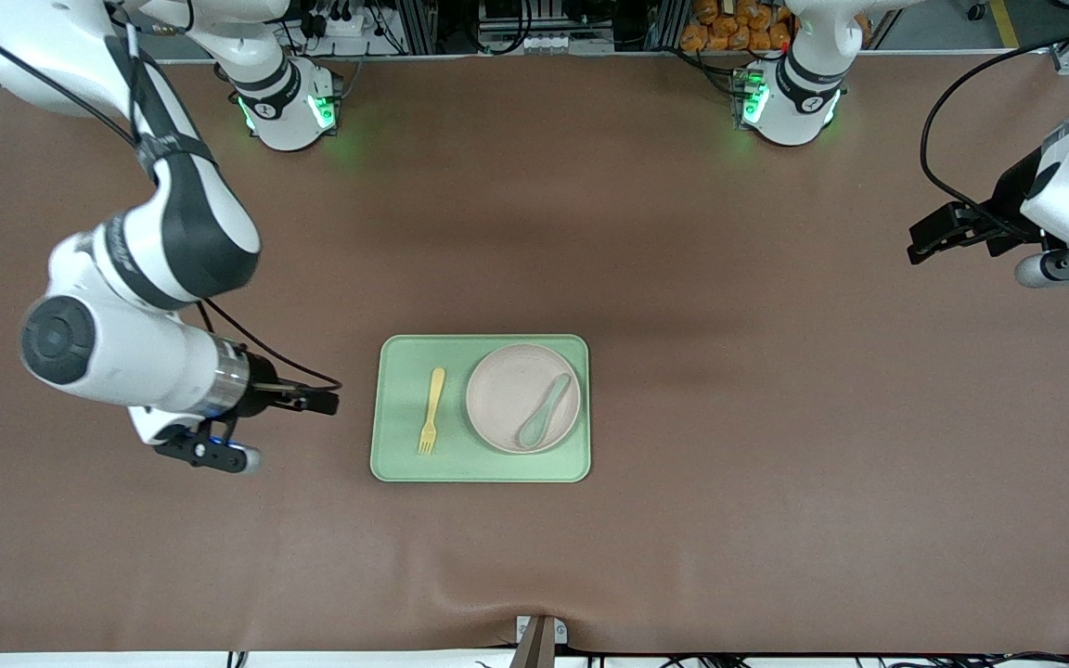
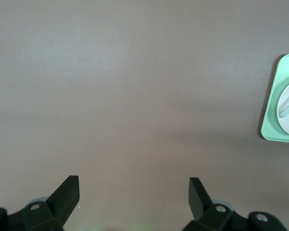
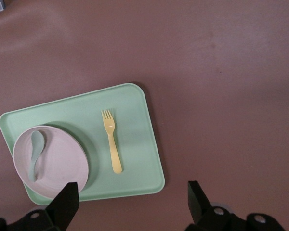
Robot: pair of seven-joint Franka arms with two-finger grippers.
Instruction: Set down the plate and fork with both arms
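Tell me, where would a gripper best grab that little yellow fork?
Probably mid-handle, from straight above. The fork lies flat on the tray beside the plate, its slim handle with bare tray on both sides for fingers. The open right gripper is closest.

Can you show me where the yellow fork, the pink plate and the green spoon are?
fork (image 1: 431, 409), front view, middle of its handle.
plate (image 1: 504, 391), front view, bare middle of the dish.
spoon (image 1: 545, 409), front view, its handle, lying in the plate.
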